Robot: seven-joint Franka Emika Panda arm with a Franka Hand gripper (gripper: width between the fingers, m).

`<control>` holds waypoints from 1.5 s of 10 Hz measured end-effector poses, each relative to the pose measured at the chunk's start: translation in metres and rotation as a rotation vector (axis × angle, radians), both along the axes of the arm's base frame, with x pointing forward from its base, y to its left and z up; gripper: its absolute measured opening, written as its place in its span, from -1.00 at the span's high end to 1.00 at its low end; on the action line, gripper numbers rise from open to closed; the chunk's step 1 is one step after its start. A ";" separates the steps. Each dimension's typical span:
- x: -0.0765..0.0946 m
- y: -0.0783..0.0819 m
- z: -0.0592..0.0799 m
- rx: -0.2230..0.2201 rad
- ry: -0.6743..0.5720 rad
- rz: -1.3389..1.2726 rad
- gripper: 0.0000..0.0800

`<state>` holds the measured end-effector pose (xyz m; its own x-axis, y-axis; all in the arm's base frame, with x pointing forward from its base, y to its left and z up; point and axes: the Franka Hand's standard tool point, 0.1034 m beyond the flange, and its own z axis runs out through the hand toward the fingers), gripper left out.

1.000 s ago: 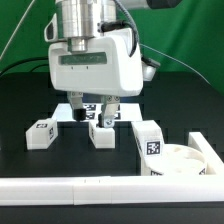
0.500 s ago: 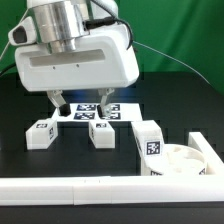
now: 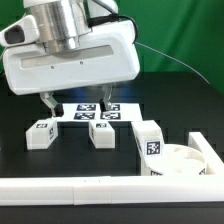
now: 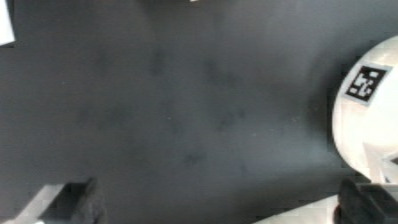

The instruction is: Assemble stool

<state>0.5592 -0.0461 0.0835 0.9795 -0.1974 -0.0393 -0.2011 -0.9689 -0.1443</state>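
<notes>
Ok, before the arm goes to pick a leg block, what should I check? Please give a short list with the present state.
1. Open fingers: ok, they stand wide apart.
2. Empty fingers: ok, nothing is between them in either view.
3. Leg blocks free: ok, the left block, the middle block and the right block stand apart from each other on the table.
4. Clear of the seat: ok, it lies at the exterior view's right, beside the rails.
5. Lined up over a block: not ok, the wrist view shows mostly bare table between the fingers.
6. Height above the blocks: cannot tell.
</notes>
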 end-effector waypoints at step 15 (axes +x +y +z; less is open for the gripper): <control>-0.055 0.025 -0.044 0.153 0.838 0.067 -0.62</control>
<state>0.5040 -0.0209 0.0391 0.6243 -0.0734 -0.7777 -0.2430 -0.9644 -0.1040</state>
